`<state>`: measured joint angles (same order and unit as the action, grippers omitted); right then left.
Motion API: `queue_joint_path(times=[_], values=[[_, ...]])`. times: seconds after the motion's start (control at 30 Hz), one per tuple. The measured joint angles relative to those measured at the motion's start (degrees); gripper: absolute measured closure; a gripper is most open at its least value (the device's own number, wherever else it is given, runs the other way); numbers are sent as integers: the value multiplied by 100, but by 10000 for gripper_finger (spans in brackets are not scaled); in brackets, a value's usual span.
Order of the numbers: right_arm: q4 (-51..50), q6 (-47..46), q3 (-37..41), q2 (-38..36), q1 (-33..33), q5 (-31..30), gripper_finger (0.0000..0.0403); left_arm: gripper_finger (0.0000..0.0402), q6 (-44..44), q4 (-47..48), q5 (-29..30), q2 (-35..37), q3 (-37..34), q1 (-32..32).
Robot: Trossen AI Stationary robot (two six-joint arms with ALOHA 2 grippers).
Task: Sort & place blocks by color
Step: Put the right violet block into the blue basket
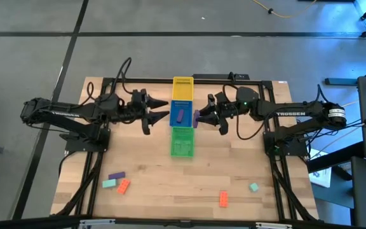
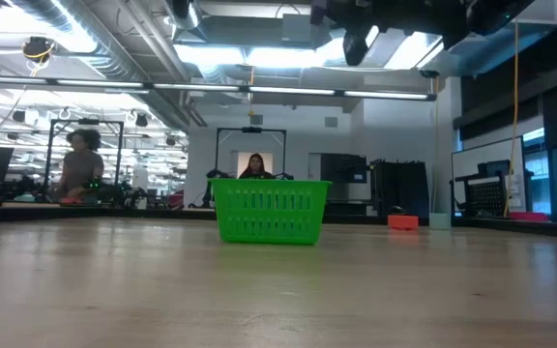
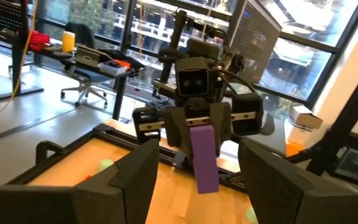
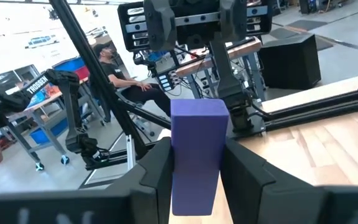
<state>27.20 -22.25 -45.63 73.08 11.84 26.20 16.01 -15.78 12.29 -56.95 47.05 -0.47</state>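
Observation:
Three trays stand in a row at the table's middle: yellow (image 1: 183, 83) farthest, blue (image 1: 182, 105) in the middle, green (image 1: 183, 141) nearest. One purple block (image 1: 180, 116) lies in the blue tray. My right gripper (image 1: 200, 117) hovers at the blue tray's right edge, shut on a second purple block (image 4: 197, 155). My left gripper (image 1: 162, 114) stands open at the tray's left edge, facing the right one, with nothing between its fingers. Loose blocks lie near the front edge: purple (image 1: 116, 175), teal (image 1: 109, 183), orange (image 1: 124, 186), orange (image 1: 223, 198), teal (image 1: 253, 187). My right gripper pinches the purple block's two opposite long sides (image 4: 178, 163) between its two fingers (image 4: 157, 171). The fingers come level from the table's right and lie across the block. The block stands roughly upright, its lower end (image 3: 207, 183) hanging below the fingers, lifted clear of table and tray.
Black frame rails (image 1: 100, 159) run along the table's left, right and far sides. In the low view the green tray (image 2: 269, 211) stands mid-table, with an orange block (image 2: 402, 221) to its right. People are in the room beyond the table.

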Motion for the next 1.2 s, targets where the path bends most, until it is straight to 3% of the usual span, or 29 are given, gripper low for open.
queue_joint_path(times=[0.13, 0.23, 0.4, 0.53, 0.67, 0.83, 1.2], values=[[-93, -338, -2, 0, -2, -251, 296, 188, 13, -3, 0, 0, 0, 45], [-709, -410, -281, 88, 0, -526, 296, 188, 31, -6, 0, 0, 0, 50], [-2651, 431, -1545, 749, 0, -996, 296, 188, 33, -12, 1, 0, 0, 50], [-3803, 778, -2466, 1598, 110, -1733, 296, 188, 33, -11, 0, 0, 0, 50], [-4381, -57, -2953, 2477, 301, -2328, 296, 188, 33, -12, 1, 0, 0, 50], [-4573, -1252, -3058, 3250, 474, -2421, 296, 188, 33, -10, 2, 0, 0, 50], [-4610, -2663, -3064, 3754, 496, -2526, 296, 188, -7, -8, 22, 0, -2, 50]])
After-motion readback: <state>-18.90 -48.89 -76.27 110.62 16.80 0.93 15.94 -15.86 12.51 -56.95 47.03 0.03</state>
